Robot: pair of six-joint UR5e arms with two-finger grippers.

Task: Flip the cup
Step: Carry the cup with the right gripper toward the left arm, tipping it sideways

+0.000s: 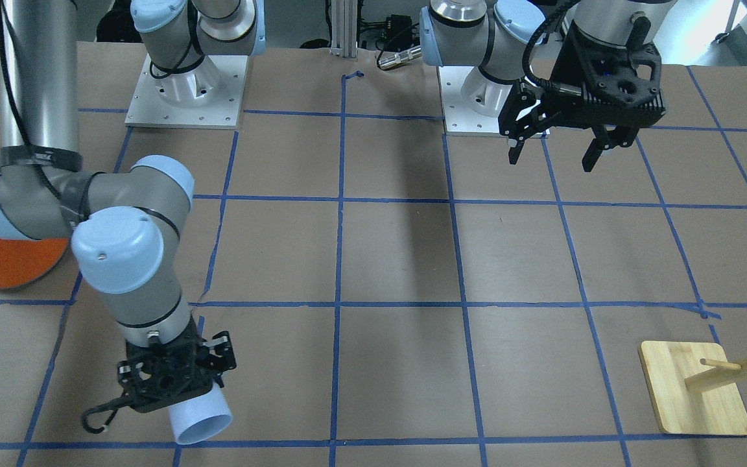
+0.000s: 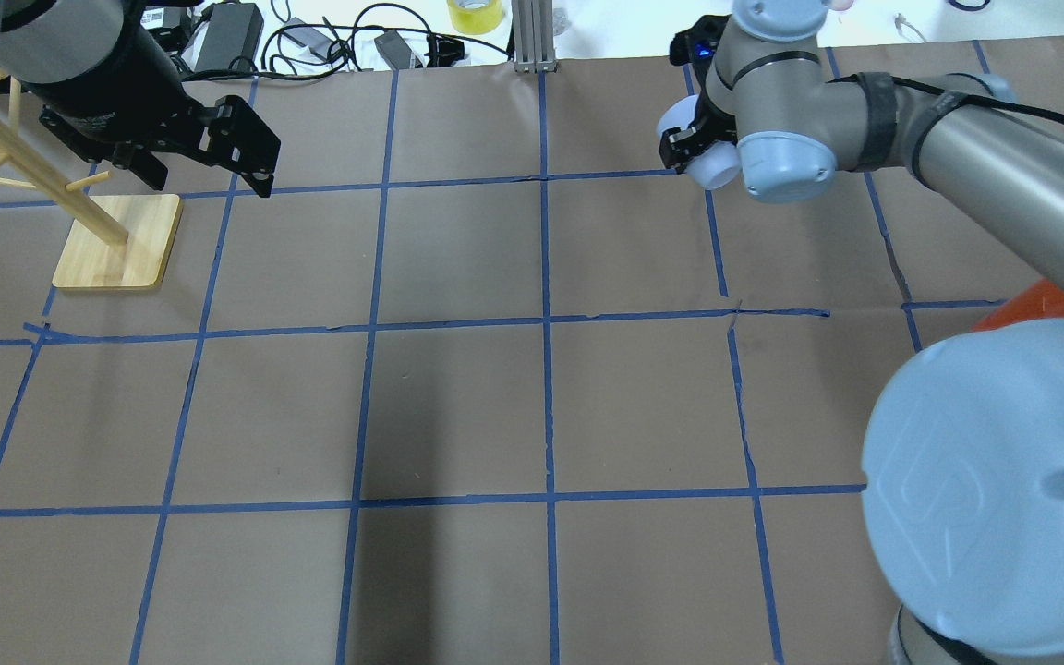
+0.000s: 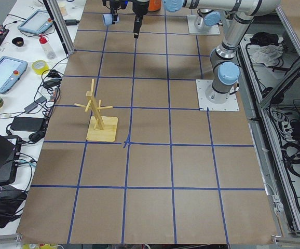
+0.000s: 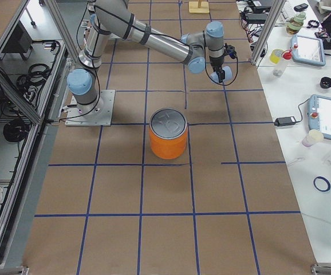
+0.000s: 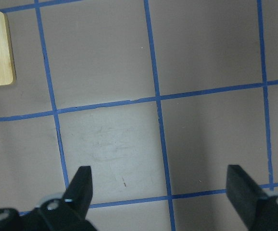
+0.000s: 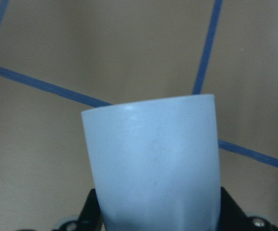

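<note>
My right gripper (image 1: 182, 389) was clenched on the pale blue cup (image 1: 203, 423), holding it tilted, seemingly clear of the bench (image 1: 399, 259) and well apart from the orange can (image 1: 4, 259). I judged the smooth tapered wall might slide from my grip if the wrist turned. The cup might also topple and roll if released while slanted.

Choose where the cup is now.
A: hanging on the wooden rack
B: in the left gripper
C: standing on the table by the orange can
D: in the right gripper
D: the right gripper is shut on the cup, while the left gripper is open and empty.
</note>
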